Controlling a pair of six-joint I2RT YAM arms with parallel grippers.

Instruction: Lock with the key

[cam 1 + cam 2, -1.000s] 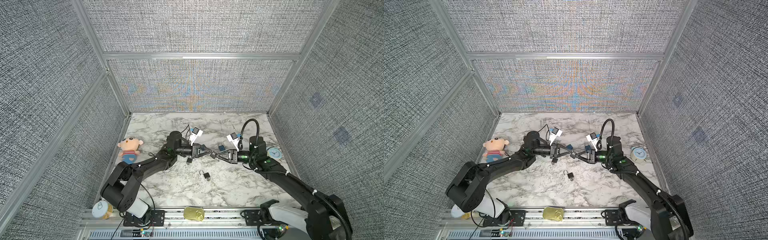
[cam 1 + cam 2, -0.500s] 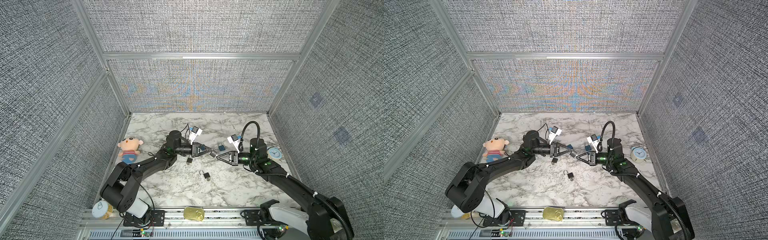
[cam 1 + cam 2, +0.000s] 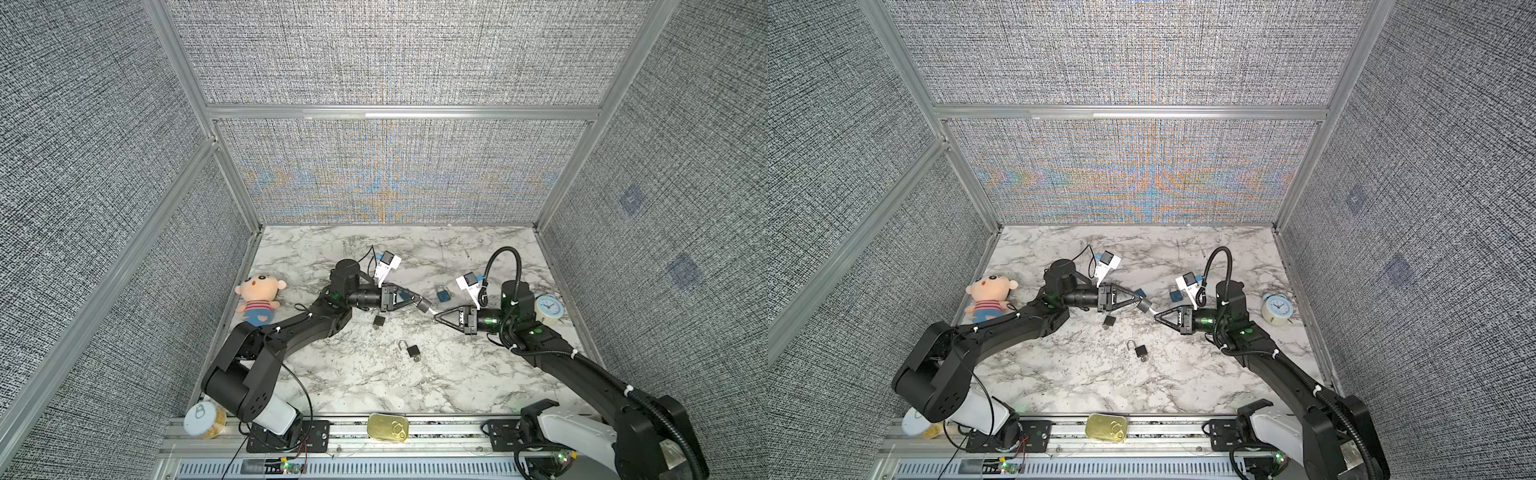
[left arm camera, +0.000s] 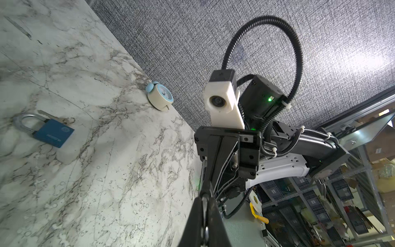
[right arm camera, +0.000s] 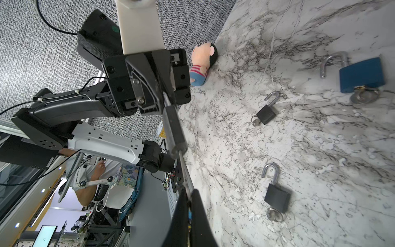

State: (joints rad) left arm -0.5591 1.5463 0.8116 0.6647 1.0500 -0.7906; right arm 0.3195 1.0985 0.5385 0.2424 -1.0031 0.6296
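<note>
In both top views my left gripper (image 3: 419,300) (image 3: 1136,300) is shut on a small grey padlock (image 3: 423,306) (image 3: 1144,306), held above the marble table. My right gripper (image 3: 435,318) (image 3: 1156,318) meets it tip to tip and is shut on the key (image 3: 430,311). In the right wrist view the key (image 5: 184,175) runs straight from my shut fingertips (image 5: 189,195) into the bottom of the padlock (image 5: 174,130). The left wrist view shows my left gripper (image 4: 205,197) closed on a thin strip of metal; the padlock is edge-on there.
A blue padlock (image 3: 444,295) (image 5: 361,74) lies just behind the grippers. Two black padlocks (image 3: 379,321) (image 3: 412,351) lie on the table in front. A plush doll (image 3: 258,301) sits at the left, an alarm clock (image 3: 548,309) at the right, and a tin (image 3: 387,427) and a jar (image 3: 203,419) on the front rail.
My right gripper's jaws have closed on the key. The left gripper has kept the padlock in nearly the same place.
</note>
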